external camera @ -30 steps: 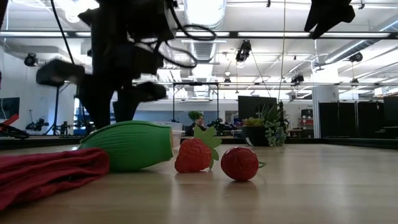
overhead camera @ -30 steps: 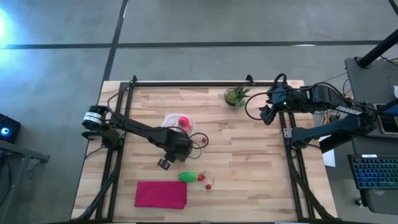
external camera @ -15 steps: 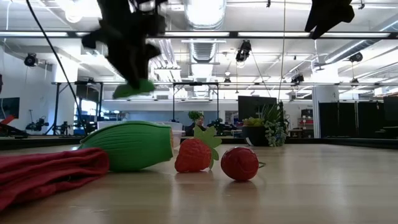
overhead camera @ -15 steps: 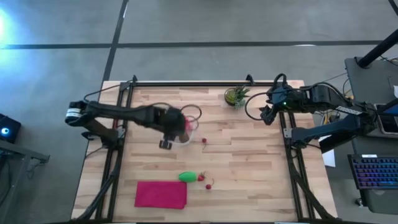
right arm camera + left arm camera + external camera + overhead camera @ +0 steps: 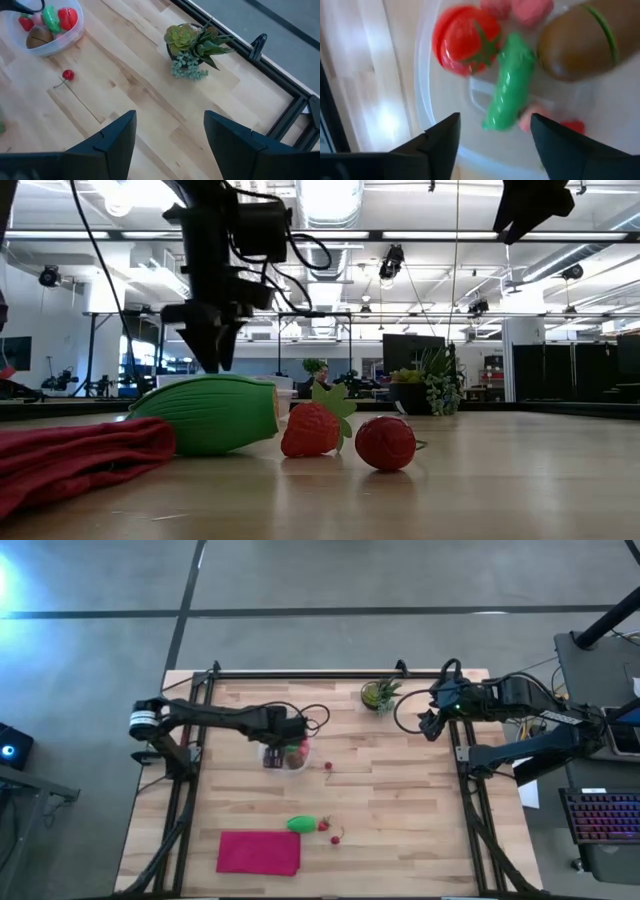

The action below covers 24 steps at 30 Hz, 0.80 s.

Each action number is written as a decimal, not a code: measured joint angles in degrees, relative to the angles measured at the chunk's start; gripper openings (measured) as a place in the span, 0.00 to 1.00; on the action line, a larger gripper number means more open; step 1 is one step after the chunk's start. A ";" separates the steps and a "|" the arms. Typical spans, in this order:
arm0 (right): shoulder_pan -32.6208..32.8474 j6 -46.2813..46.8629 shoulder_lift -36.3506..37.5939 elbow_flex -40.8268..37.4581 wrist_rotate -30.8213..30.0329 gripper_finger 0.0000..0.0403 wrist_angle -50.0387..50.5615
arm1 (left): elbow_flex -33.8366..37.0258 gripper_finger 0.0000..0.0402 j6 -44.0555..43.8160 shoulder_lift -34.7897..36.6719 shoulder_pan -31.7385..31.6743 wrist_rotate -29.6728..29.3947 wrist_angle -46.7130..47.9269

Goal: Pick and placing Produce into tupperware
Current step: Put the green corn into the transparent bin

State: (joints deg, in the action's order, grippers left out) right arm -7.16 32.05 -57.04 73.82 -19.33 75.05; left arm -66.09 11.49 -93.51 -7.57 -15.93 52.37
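Observation:
The clear tupperware (image 5: pixel 298 762) stands left of the table's middle and holds a red tomato (image 5: pixel 465 40), a brown kiwi (image 5: pixel 577 42), pink berries (image 5: pixel 532 9) and a small green pod (image 5: pixel 510 82). My left gripper (image 5: pixel 494 120) hangs open just above it, pointing down, fingers either side of the pod and clear of it. Loose on the wood lie a cherry (image 5: pixel 328 767), a larger green oblong piece (image 5: pixel 210 415), a strawberry (image 5: pixel 315 428) and a second cherry (image 5: pixel 385 442). My right gripper (image 5: pixel 170 150) waits open, high at the far right.
A magenta cloth (image 5: pixel 259 852) lies near the front edge, left of the green piece. A spiky potted plant (image 5: pixel 380 694) stands at the far edge, near my right gripper (image 5: pixel 428 725). Bare wood stretches across the right half of the table.
My left gripper has swung from the table's middle toward the far edge, rising a little and rolling, carrying the small green pod. Over the tupperware it has opened and let go; the pod now lies inside among the other pieces.

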 joint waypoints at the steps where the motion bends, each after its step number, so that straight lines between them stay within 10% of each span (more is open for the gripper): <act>1: 0.00 0.01 0.00 0.00 0.02 0.56 0.08 | -0.78 0.58 -0.88 0.70 0.85 0.32 1.98; 8: 0.00 -0.67 0.00 0.00 0.02 0.56 1.52 | -9.10 0.64 -16.19 11.26 13.16 11.29 3.31; 16: 0.00 -4.08 0.00 0.00 0.02 0.56 1.45 | -9.05 0.68 -44.29 13.24 23.24 2.28 -11.00; 24: 0.00 -8.05 0.06 0.00 0.28 0.56 1.57 | -14.87 0.72 -41.97 2.65 32.37 4.52 -15.81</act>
State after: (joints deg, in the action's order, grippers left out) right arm -7.16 24.00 -56.97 73.82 -19.05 76.62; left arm -80.96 -30.48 -90.85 24.80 -11.41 36.57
